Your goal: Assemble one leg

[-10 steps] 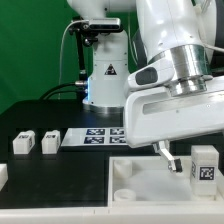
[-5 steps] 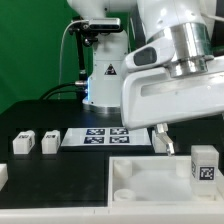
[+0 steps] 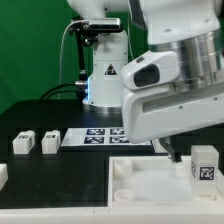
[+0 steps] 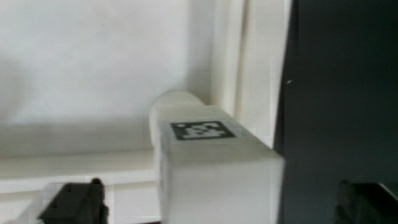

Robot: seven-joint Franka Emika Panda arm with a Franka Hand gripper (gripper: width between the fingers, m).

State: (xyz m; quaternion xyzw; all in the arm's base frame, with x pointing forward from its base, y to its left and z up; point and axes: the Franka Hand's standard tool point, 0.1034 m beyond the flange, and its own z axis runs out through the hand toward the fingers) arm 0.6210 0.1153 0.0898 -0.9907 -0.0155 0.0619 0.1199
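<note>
Leg [image 3: 204, 163] (a small white block with a square tag on one face) stands upright on the large white panel [image 3: 150, 186], close to the panel's rim. It looks like rigid moulded plastic: probably light, stiff and not fragile, but smooth-sided, so it may slip or topple if nudged off-centre. Its flat opposite faces seem the natural hold, taken squarely across the upper half of the block. The gripper [image 4: 217, 204] hangs over the panel with the wrist canted, and its dark fingers [image 4: 71, 203] point down at the panel. They are spread wide. In the wrist view the leg sits between them, touched by neither, so nothing is gripped.
</note>
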